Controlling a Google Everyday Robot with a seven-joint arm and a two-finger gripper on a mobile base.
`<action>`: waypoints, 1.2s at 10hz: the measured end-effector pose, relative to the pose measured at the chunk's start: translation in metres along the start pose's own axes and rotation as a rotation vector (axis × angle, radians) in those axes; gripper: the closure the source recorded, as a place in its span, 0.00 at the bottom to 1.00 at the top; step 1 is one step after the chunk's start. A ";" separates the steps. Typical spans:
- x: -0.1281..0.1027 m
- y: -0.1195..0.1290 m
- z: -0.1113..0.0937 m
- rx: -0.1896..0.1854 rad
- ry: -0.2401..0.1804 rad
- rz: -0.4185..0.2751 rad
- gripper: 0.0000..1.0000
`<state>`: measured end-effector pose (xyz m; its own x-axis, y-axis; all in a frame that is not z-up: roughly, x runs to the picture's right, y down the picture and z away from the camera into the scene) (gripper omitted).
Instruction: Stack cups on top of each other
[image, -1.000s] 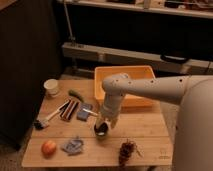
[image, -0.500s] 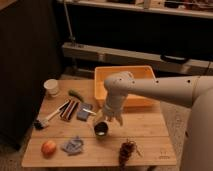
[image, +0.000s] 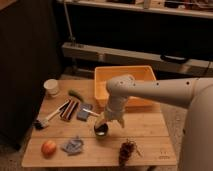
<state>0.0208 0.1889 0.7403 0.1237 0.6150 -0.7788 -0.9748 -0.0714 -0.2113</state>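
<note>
A shiny dark grey metal cup (image: 101, 130) stands upright on the wooden table (image: 150, 131), near its middle. My gripper (image: 107, 121) hangs from the white arm that reaches in from the right. It is right above and against the metal cup's rim. A cream-white cup (image: 51, 87) stands upright at the table's far left corner, well away from the gripper. A small green thing (image: 76, 94) lies to the right of the white cup; I cannot tell whether it is the light green cup.
A large yellow-orange bin (image: 100, 80) stands at the back of the table, behind the arm. A brush (image: 48, 120), a brown bar (image: 70, 109) and a blue-grey block (image: 85, 112) lie left of the gripper. An apple (image: 48, 148), a crumpled cloth (image: 73, 145) and grapes (image: 128, 150) lie along the front edge.
My gripper has shifted slightly at about the same height. The cup and the other things have stayed where they were.
</note>
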 end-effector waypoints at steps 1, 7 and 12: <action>0.000 -0.003 0.002 0.001 0.004 0.007 0.40; -0.002 -0.011 0.017 0.010 0.041 0.033 0.42; -0.005 -0.011 0.040 0.009 0.097 0.040 0.42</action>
<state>0.0238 0.2182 0.7702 0.1019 0.5327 -0.8402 -0.9808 -0.0872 -0.1742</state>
